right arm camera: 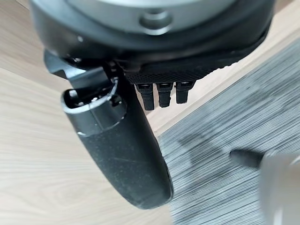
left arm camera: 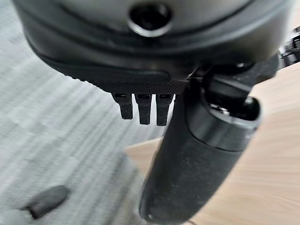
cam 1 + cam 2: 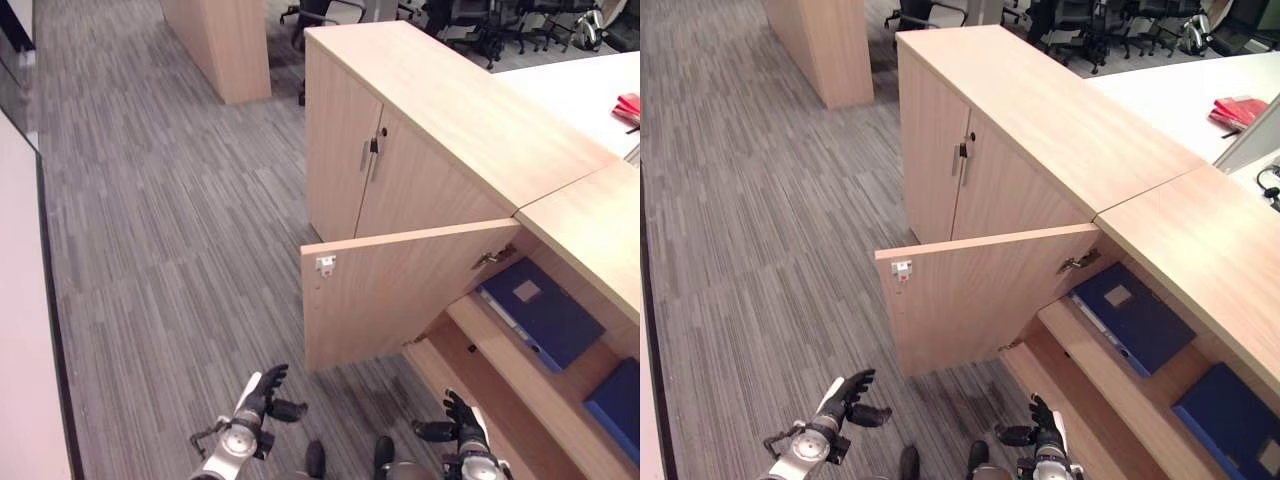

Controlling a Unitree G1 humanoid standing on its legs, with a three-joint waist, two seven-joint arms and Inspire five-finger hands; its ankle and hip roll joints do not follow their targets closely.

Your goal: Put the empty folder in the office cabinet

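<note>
Folder placement appears done: nearest, the left hand (image 3: 262, 396) and right hand (image 3: 462, 420) are held low with relaxed, empty fingers. Beyond, the open door (image 3: 400, 290) calls for closing. A dark blue folder (image 3: 545, 312) with a pale label lies flat on the cabinet shelf (image 3: 515, 375).

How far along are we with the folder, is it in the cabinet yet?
Mostly done, it seems: a blue folder lies flat on the cabinet shelf, with the door open. Nothing is in hand: the left robot hand and right robot hand hang low over the carpet, fingers relaxed. Left: probably closing the door.
</note>
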